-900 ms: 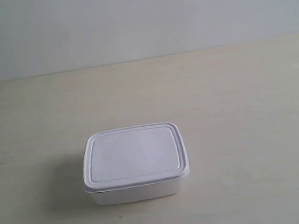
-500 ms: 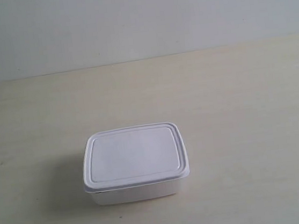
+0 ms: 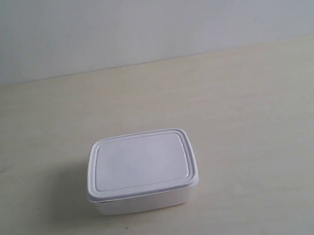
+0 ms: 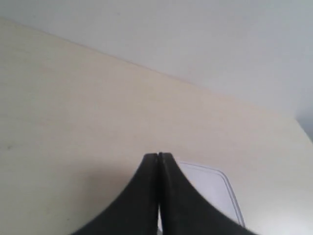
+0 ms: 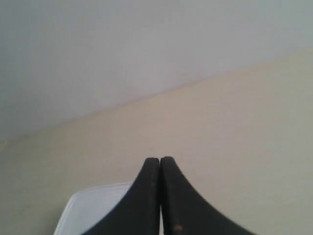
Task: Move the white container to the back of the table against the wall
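The jaws of the left gripper [image 4: 158,155] are closed, its two dark fingers pressed flat together with only a thin seam between them and nothing held. The right gripper [image 5: 160,159] stands the same way: both dark fingers meet along a fine line and grip nothing. A small pale fleck on one right finger is too blurred to identify.

Just past the left fingers a corner of the white container [image 4: 211,190] shows, its raised lid rim visible; the fingers cover part of it and the frame edge cuts off the rest. In the right wrist view another rounded corner of it [image 5: 93,205] appears beside the fingers, likewise cut by the frame edge and soft in focus.

In the exterior view the white container [image 3: 142,170] sits whole in the lower centre of the frame, a little left of the middle, closed by a plain white lid with a moulded rim. Its long axis runs left to right across the frame, roughly parallel to the line where table meets wall, with one long side facing the camera. A thin dark line under the lid's lower left corner is hard to make out.

The table [image 3: 247,113] stretches pale beige around it, with a tiny dark speck just below the container. The wall [image 3: 145,16] fills the upper part of the frame, well apart from the container.
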Controlling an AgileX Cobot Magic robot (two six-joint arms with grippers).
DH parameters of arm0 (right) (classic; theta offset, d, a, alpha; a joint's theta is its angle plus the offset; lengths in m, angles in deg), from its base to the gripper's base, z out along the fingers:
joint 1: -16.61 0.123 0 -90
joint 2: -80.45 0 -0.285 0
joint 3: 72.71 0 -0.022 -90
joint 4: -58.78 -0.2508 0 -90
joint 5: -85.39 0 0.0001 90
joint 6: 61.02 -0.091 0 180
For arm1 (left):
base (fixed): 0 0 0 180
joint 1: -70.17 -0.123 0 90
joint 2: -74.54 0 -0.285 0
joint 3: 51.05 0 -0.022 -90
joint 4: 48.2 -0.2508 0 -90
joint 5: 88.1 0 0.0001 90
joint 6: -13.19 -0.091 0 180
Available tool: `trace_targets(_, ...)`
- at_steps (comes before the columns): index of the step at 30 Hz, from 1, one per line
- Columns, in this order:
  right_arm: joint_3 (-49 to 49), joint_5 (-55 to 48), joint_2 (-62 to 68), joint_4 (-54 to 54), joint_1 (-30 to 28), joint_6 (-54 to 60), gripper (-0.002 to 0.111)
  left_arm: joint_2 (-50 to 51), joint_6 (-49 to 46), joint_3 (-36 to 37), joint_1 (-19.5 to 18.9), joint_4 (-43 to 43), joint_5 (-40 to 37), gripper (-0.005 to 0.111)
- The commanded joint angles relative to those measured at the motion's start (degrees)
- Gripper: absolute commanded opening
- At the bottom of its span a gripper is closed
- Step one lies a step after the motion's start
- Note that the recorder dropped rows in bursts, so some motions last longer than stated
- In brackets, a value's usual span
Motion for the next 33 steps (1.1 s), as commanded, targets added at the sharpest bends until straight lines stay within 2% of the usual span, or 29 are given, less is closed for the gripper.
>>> trace_targets(1, -12.1, -9.3, 16.1, 5.5, -0.3, -2.7, 0.0, 10.7, -1.4, -10.1, 1.0, -3.6, -7.3, 0.0)
trace_targets(3, -18.0, -12.2, 22.1, 5.5, -0.3, -0.6, 0.0, 14.5, -2.9, -13.2, 1.2, -3.8, -10.5, 0.0)
trace_targets(7, -23.5, -14.5, 25.4, 2.8, -0.3, 6.6, 0.0, 17.8, -2.9, -15.3, 1.2, -3.1, -17.2, 0.0)
trace_targets(10, -25.2, -15.6, 26.8, -2.6, -0.3, 9.0, 0.0, 18.8, -3.0, -15.1, 1.2, -0.6, -18.3, 0.0)
trace_targets(15, -25.4, -23.6, 32.1, -12.5, -0.3, 15.2, 0.0, 19.0, -3.1, -14.9, 1.5, 6.0, -21.6, 0.0)
trace_targets(20, -25.4, -26.9, 38.0, -21.1, 1.3, 20.3, 0.0, 19.0, -2.2, -12.7, 7.2, 7.6, -23.4, 0.0)
trace_targets(28, -24.8, -24.9, 44.2, -20.3, 12.0, 17.8, 0.0, 19.0, 3.1, -1.5, 17.9, 9.0, -15.1, 0.0)
trace_targets(33, -23.4, -22.7, 48.7, -19.6, 16.0, 16.2, 0.0, 20.4, 3.7, 2.5, 21.2, 13.4, -12.2, 0.0)
